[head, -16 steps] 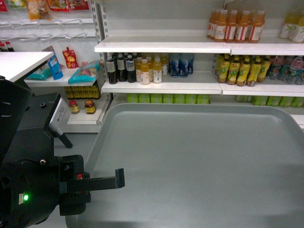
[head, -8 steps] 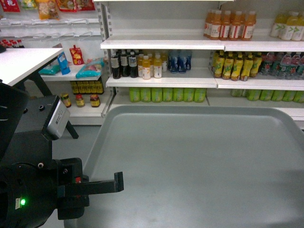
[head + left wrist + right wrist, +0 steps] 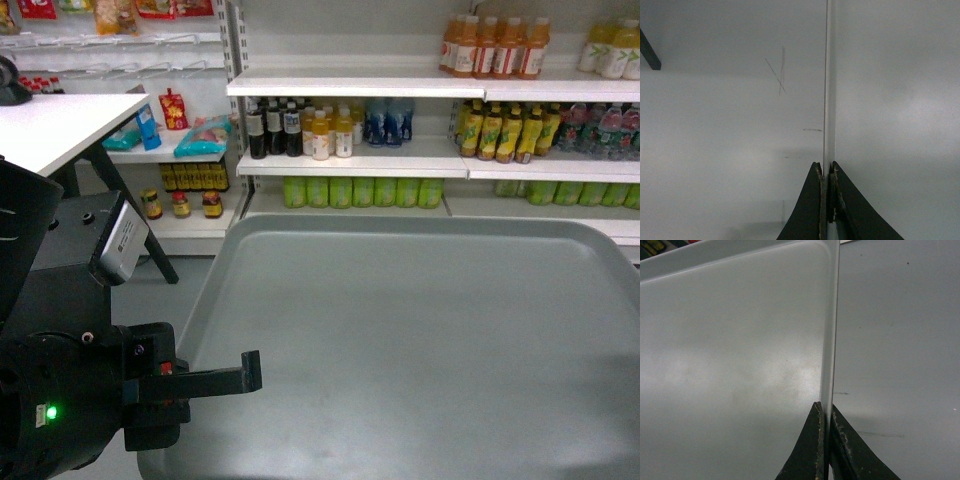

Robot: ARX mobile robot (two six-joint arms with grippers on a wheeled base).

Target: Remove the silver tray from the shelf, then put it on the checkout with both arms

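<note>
The silver tray (image 3: 420, 340) is held level in the air and fills the lower head view. My left gripper (image 3: 826, 172) is shut on its thin left rim; the tray's face (image 3: 890, 100) lies right of the jaws. In the head view a left finger (image 3: 250, 372) lies over the tray's left edge. My right gripper (image 3: 826, 412) is shut on the opposite rim, with the tray (image 3: 740, 350) to its left; this gripper is outside the head view. The shelf (image 3: 350, 165) stands behind the tray. A corner of the checkout (image 3: 60, 125) shows at upper left.
Bottles of drinks (image 3: 310, 130) fill the shelf boards behind the tray, and orange bottles (image 3: 495, 48) stand on the top board. Snack packs (image 3: 200, 135) lie on a lower shelf at the left. A black checkout leg (image 3: 135, 215) slants to the grey floor (image 3: 190, 270).
The shelves and the checkout have drifted to the right in the head view, and more of the checkout top shows. The tray stays gripped by both grippers.
</note>
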